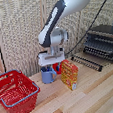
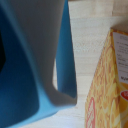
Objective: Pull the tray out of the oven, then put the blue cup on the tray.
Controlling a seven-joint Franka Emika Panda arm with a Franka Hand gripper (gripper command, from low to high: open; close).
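The blue cup (image 1: 47, 75) stands upright on the wooden table (image 1: 92, 96), directly beneath the gripper (image 1: 49, 65), just beside the orange box (image 1: 69, 74) and a small red bowl (image 1: 57, 67). In the wrist view the blue cup's wall (image 2: 30, 65) fills the frame; the fingers have not closed on it. The tray (image 1: 87, 61) lies pulled out before the oven (image 1: 103, 42), toward the exterior view's right. A red basket (image 1: 16, 92) sits opposite.
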